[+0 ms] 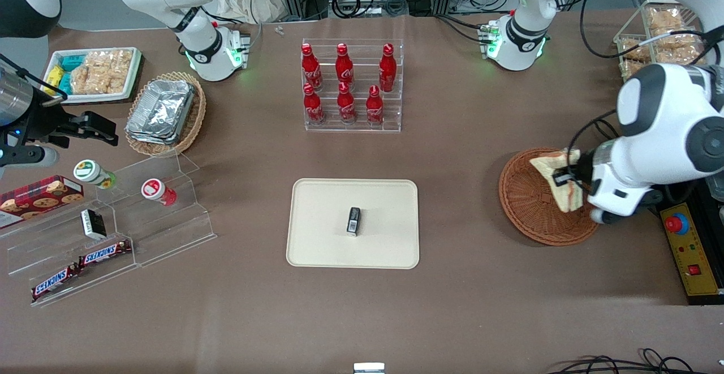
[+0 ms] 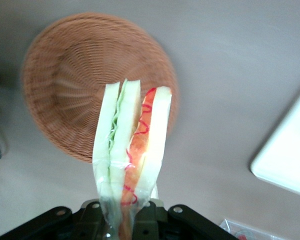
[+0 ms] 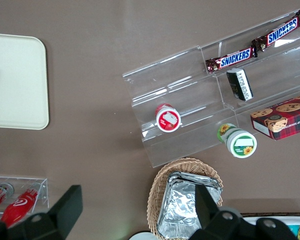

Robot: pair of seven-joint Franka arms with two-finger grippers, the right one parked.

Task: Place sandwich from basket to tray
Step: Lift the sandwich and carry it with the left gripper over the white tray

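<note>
The sandwich (image 1: 557, 184) is gripped between the closed fingers of the left arm's gripper (image 1: 568, 177), and it is held in the air above the basket (image 1: 531, 210), clear of the weave. In the left wrist view the sandwich (image 2: 132, 150) is seen edge-on in a clear wrapper, with pale bread slices, a green layer on one side and an orange-red layer on the other; its end is clamped by the gripper (image 2: 127, 220), and the basket (image 2: 70, 100) is seen below it with nothing else lying in it. The basket is set on the brown worktop (image 1: 452, 306) toward the working arm's end. The tray (image 1: 317, 244) is laid near the middle of the worktop, well apart from the basket, and a small dark packet (image 1: 353, 220) is carried on it, near its centre. A clear rack of red bottles (image 1: 345, 82) is placed farther from the front camera than the tray. Toward the parked arm's end, a paler wicker basket with foil containers (image 1: 164, 111), a white tray of snacks (image 1: 96, 74) and a clear stepped stand (image 1: 113, 232) with chocolate bars (image 1: 104, 254) and small tubs are set out. A corner of the tray (image 2: 285, 160) is also caught in the left wrist view, apart from the basket.
</note>
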